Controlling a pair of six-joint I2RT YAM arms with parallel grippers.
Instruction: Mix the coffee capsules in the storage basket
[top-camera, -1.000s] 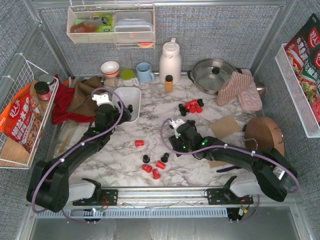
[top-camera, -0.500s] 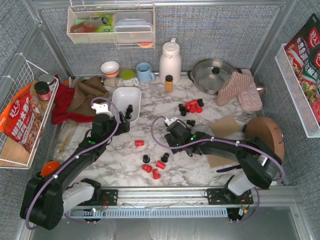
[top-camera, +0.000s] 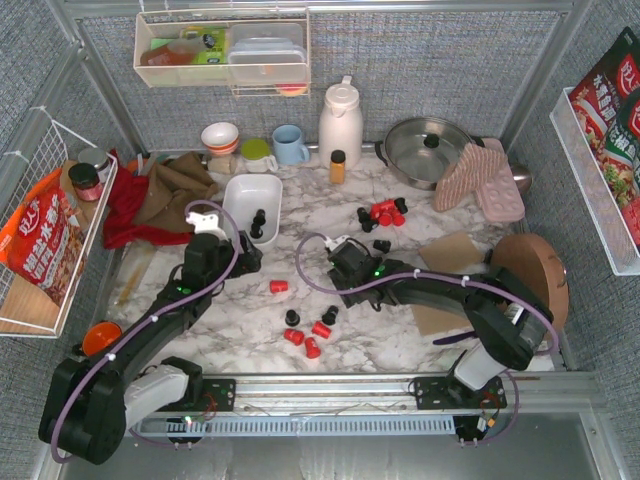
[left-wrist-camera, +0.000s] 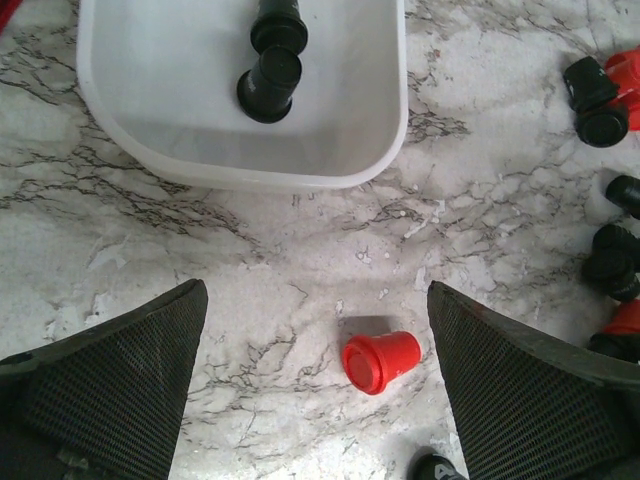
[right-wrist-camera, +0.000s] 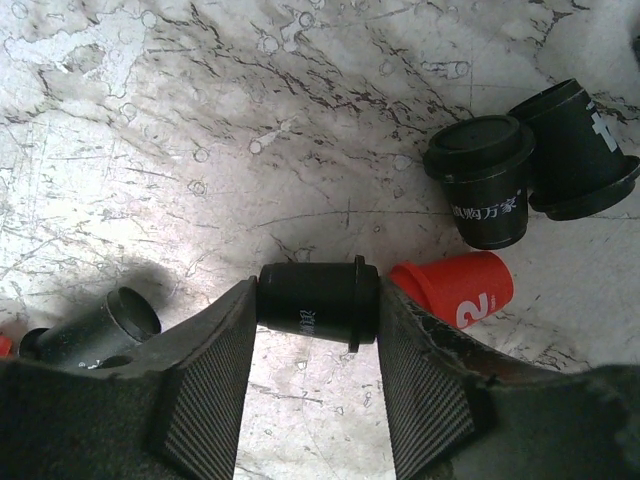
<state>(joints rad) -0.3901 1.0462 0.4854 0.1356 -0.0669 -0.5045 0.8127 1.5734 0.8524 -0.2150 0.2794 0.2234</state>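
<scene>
White storage basket back-left on marble table, two black capsules inside. Just before it left gripper, fingers spread, red capsule lying between. Loose capsules mid-table. Then right gripper, pinching black capsule lying sideways.

Bright even overhead light, soft shadows, pics sharp, slight wide-angle bend at edges.

My pale, veined marble tabletop is boxed in by grey woven walls, a wire rack at left.
</scene>
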